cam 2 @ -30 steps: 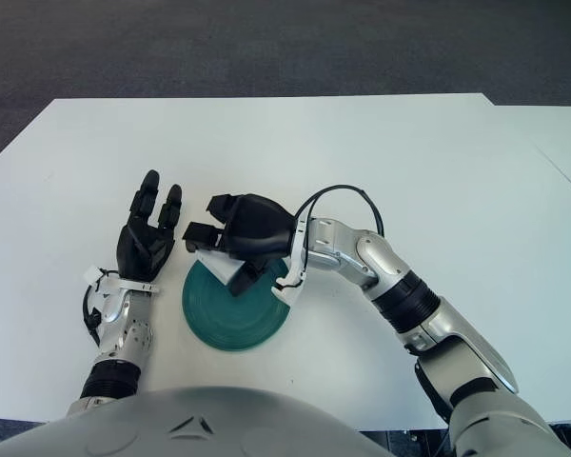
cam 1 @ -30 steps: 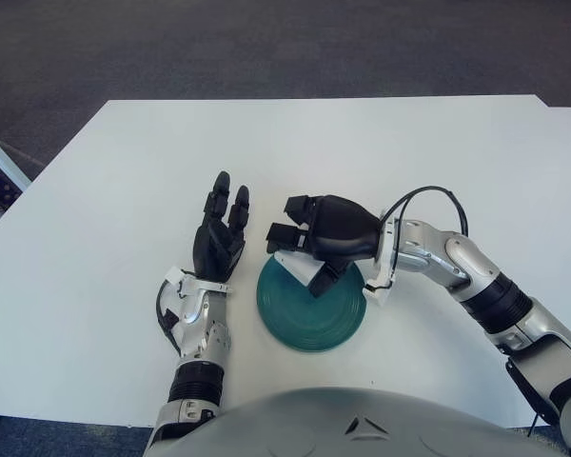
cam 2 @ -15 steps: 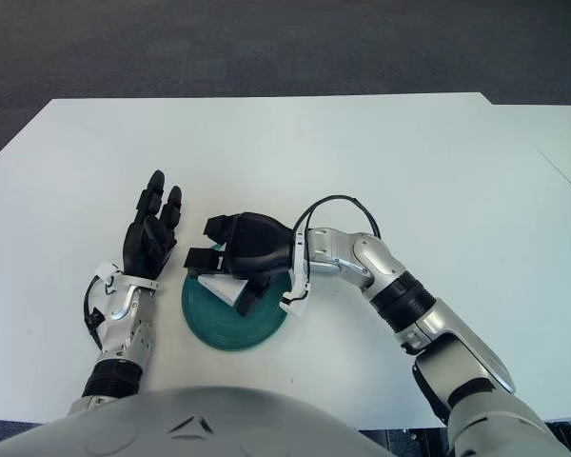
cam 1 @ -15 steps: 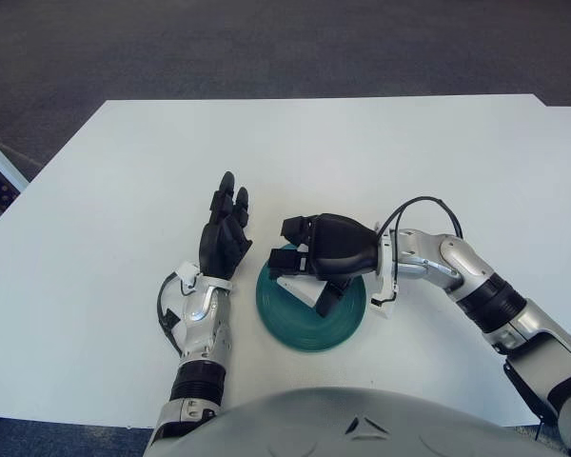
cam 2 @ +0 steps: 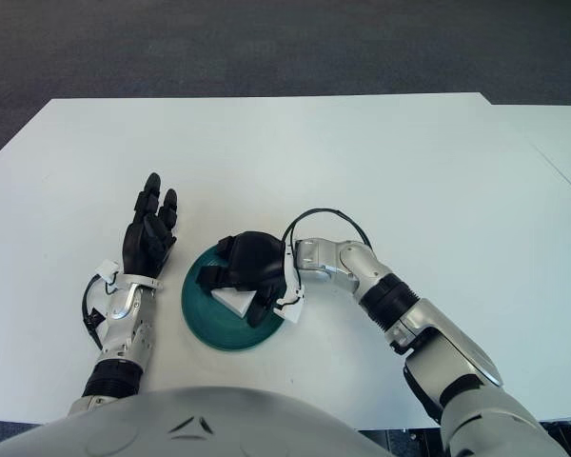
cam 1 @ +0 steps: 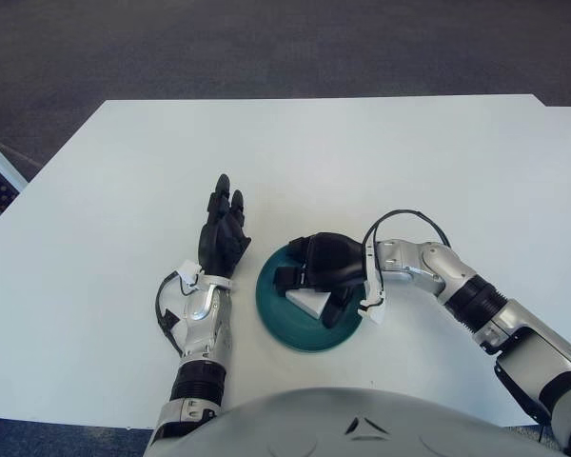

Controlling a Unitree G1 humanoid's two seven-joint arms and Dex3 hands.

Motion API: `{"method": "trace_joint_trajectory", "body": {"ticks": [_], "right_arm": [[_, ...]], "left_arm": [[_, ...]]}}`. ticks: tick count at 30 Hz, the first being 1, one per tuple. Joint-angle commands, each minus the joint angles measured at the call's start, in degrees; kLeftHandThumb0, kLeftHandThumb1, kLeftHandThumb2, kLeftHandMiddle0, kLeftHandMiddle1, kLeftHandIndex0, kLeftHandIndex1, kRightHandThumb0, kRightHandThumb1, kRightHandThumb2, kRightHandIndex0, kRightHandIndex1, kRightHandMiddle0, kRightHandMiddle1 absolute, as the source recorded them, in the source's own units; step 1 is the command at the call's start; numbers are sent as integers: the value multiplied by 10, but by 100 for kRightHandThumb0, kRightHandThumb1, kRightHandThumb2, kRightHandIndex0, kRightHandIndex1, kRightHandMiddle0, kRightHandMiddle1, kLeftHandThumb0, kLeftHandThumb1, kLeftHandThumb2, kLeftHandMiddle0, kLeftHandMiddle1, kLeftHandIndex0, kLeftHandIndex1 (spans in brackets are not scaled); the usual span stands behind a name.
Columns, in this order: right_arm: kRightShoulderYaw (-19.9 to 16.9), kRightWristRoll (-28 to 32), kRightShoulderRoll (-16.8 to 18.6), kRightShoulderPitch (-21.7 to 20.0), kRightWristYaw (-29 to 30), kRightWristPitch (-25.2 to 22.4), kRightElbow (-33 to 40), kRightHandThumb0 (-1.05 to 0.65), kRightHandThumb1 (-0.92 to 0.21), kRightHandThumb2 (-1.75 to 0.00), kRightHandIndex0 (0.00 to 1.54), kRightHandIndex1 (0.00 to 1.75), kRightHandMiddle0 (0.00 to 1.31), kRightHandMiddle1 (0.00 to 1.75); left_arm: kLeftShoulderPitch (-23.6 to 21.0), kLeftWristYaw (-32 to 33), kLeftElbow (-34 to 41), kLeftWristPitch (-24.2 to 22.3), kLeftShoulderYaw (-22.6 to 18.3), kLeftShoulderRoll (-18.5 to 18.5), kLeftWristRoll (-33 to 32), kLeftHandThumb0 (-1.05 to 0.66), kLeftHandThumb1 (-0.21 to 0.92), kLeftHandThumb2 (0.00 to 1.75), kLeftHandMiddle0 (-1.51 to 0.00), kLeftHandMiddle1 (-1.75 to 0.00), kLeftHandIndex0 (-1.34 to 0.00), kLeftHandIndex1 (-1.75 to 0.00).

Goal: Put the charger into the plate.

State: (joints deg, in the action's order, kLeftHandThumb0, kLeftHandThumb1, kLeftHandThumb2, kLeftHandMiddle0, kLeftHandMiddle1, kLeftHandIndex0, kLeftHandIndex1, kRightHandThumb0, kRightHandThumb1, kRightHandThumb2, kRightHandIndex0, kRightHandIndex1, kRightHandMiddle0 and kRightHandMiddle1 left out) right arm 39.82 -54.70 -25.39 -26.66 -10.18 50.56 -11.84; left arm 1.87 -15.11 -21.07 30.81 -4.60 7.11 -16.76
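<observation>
In the left eye view, the white charger (cam 1: 309,304) is seen low inside the green plate (cam 1: 271,309). It is wrapped by the black fingers of the right hand (cam 1: 322,276), so it is being held, not let go. A second ago the charger was held up higher, near the far edge of the plate. Now it has been brought down until it seems to touch the plate's floor, though the exact touching spot is hidden by the fingers. This means the carrying part is judged to be nearly done. Only the letting go is left. The fingers should be opened slowly, so the charger is not dragged back out or tipped over the rim.

The left hand (cam 1: 223,234) is seen just left of the plate, fingers straight and pointing away, with nothing held. It has hardly moved.

In the right eye view, the same things are shown from a little to the side. The charger (cam 2: 234,299) is seen as a white corner under the right hand (cam 2: 246,269), well inside the plate (cam 2: 196,303). The left hand (cam 2: 148,234) is shown flat and empty beside the plate on the white table (cam 2: 390,162).
</observation>
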Motion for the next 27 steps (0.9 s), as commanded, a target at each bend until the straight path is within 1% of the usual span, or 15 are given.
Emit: {"method": "trace_joint_trajectory", "body": {"ticks": [1, 5, 10, 14, 15, 16, 18, 19, 21, 22, 24, 25, 26, 27], "right_arm": [[10, -7, 0, -1, -25, -14, -3, -48, -92, -59, 91, 175, 66, 175], [30, -46, 9, 6, 5, -28, -31, -48, -92, -62, 90, 175, 65, 175], [45, -72, 14, 10, 43, -45, -61, -49, -92, -65, 90, 175, 66, 175], [52, -72, 12, 10, 53, -52, -66, -54, -92, -72, 92, 175, 66, 175], [49, -65, 8, 14, 46, -53, -50, -55, -92, -74, 92, 175, 65, 175], [47, -60, 4, 17, 40, -54, -37, -57, -92, -75, 90, 175, 62, 175], [41, -49, -6, 25, 26, -57, -8, -64, -92, -80, 81, 175, 49, 175], [41, -49, -10, 26, 25, -57, -3, -66, -92, -81, 79, 175, 47, 175], [43, -44, -14, 28, 13, -59, 5, -78, -92, -88, 68, 175, 34, 173], [44, -41, -16, 29, 4, -60, 8, -80, -92, -90, 62, 175, 31, 171], [47, -30, -22, 33, -24, -63, 21, -87, -92, -95, 42, 175, 20, 162], [48, -23, -26, 35, -39, -66, 30, -88, -92, -96, 38, 175, 19, 160], [48, -18, -29, 37, -50, -68, 37, -91, -92, -98, 29, 175, 14, 155], [47, -11, -33, 41, -61, -70, 47, -93, -92, -99, 23, 175, 12, 151]], "left_arm": [[45, 14, -39, -6, 2, 29, 6, -105, 92, 84, 0, 0, 0, 0], [44, 13, -39, -8, 2, 32, -1, -105, 92, 84, 0, 0, 0, 0], [45, 10, -37, -9, 4, 33, -4, -105, 92, 83, 0, 0, 0, 0], [45, 7, -37, -9, 6, 31, -2, -105, 92, 83, 0, 0, 0, 0], [44, 9, -37, -8, 7, 30, 1, -105, 92, 82, 0, 0, 0, 0], [44, 10, -37, -8, 7, 29, 3, -105, 92, 83, 0, 0, 0, 0], [44, 15, -33, -9, 9, 28, 8, -105, 92, 83, 0, 0, 0, 0], [44, 18, -31, -10, 10, 27, 12, -105, 92, 83, 0, 0, 0, 0], [46, 26, -20, -17, 12, 20, 23, -105, 92, 85, 0, 0, 0, 0], [47, 29, -14, -22, 13, 16, 28, -105, 92, 86, 0, 0, 0, 0], [49, 34, -3, -32, 17, 7, 39, -105, 92, 89, 0, 0, 0, 0], [50, 36, 1, -38, 20, 3, 45, -105, 92, 89, 0, 0, 0, 0], [51, 37, 5, -42, 21, 0, 50, -105, 92, 90, 0, 0, 0, 0], [53, 40, 9, -47, 23, -2, 55, -105, 92, 90, 0, 0, 0, 0]]}}
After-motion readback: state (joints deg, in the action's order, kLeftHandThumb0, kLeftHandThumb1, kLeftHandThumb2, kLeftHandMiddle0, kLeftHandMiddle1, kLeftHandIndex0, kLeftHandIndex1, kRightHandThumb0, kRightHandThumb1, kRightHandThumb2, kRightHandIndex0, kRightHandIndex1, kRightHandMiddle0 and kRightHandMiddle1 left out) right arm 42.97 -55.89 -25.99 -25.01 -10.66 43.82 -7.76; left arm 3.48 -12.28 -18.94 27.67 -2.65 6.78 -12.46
